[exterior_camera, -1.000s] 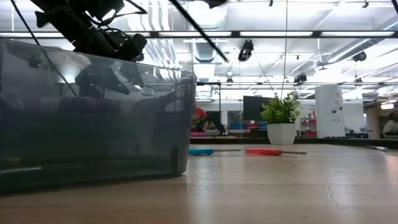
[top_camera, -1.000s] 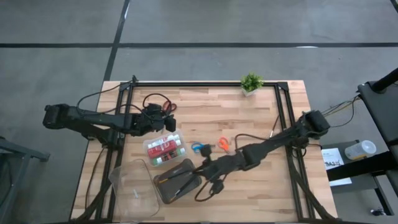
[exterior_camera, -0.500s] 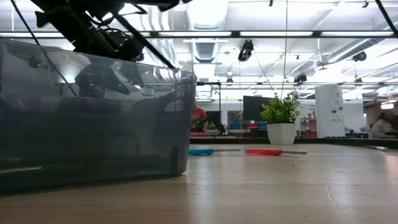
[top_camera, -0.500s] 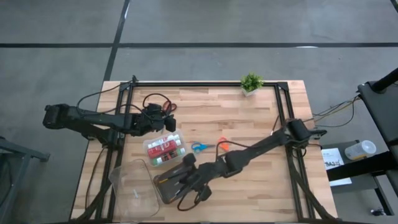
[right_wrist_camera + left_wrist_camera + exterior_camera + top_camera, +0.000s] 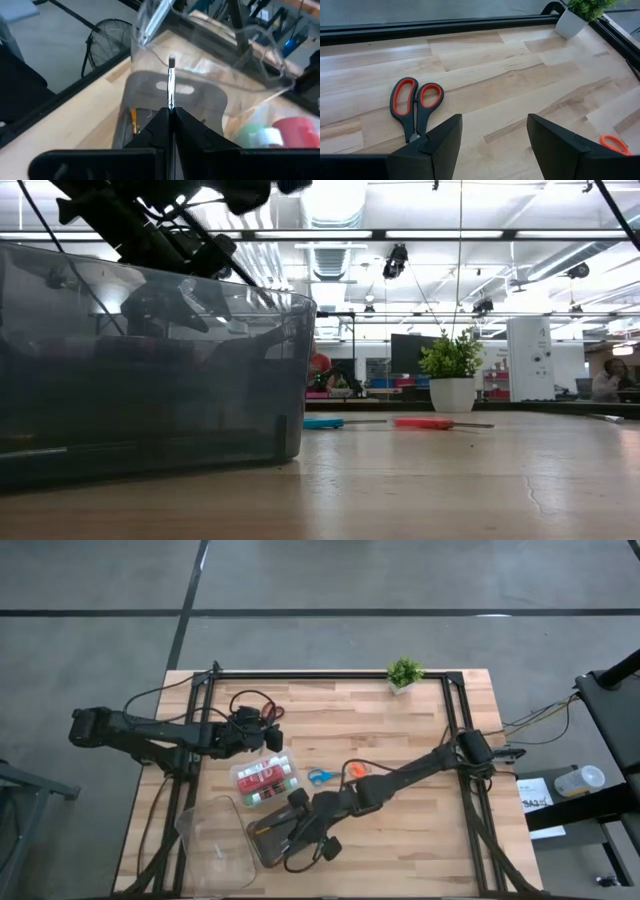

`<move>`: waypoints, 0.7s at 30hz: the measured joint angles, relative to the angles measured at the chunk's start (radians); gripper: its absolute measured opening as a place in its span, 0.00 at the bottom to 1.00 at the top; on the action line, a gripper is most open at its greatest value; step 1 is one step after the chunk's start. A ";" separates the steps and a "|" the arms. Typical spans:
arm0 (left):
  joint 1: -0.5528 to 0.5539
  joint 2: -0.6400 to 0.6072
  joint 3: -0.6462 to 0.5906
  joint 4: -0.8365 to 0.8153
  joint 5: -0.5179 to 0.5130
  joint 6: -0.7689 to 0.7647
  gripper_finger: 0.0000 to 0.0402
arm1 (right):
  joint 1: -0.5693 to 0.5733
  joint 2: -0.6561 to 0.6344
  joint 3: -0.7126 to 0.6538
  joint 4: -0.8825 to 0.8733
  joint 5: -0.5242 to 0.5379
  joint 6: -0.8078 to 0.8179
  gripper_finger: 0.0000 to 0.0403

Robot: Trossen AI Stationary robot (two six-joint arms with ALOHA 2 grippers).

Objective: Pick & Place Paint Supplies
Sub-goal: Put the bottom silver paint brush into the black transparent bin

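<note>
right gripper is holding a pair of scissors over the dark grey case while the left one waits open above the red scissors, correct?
Not quite: the right gripper is shut on a thin brush, not scissors, as the right wrist view shows. The rest holds: it is over the dark grey case in the high view, and the left gripper waits open above the red scissors.
</note>
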 joint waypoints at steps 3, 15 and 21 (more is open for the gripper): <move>0.000 0.000 0.000 0.000 0.000 0.000 0.58 | -0.012 0.022 0.000 0.000 -0.035 0.021 0.05; 0.000 0.000 0.000 0.000 0.000 0.000 0.58 | -0.057 0.068 0.002 0.014 -0.158 0.137 0.05; 0.000 0.000 0.000 0.000 0.000 0.000 0.58 | -0.069 0.104 0.001 0.016 -0.183 0.219 0.05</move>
